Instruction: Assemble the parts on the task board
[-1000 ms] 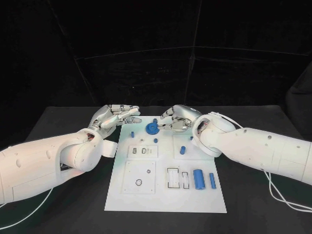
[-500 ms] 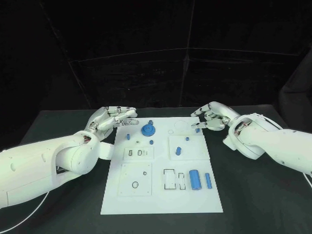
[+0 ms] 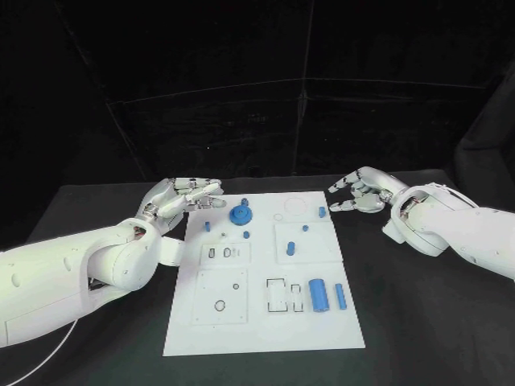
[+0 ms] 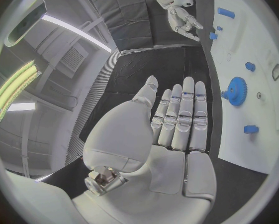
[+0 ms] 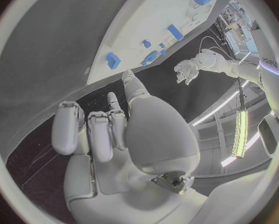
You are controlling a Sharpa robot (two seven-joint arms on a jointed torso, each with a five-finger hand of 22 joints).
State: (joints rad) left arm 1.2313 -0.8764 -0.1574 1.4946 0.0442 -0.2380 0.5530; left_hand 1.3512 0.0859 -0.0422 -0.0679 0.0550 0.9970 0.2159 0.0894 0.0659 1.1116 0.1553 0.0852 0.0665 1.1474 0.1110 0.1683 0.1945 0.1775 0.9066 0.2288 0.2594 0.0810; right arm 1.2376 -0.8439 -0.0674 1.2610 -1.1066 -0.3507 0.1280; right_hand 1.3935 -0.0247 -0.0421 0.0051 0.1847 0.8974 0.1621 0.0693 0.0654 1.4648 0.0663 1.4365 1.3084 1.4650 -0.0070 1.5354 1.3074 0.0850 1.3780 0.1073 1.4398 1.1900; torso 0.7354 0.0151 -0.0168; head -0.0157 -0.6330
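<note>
Since a second ago my right hand [image 3: 362, 191] has drawn back off the white task board [image 3: 267, 322], curled and holding nothing; my left hand [image 3: 183, 197] hovers spread beside the seated blue gear [image 3: 244, 215]. Several blue parts remain loose.

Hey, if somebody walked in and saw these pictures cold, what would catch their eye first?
The white board in the middle of the black table, with a blue gear standing near its far end. Then the two silver hands flanking that end, left hand and right hand, both holding nothing.
</note>
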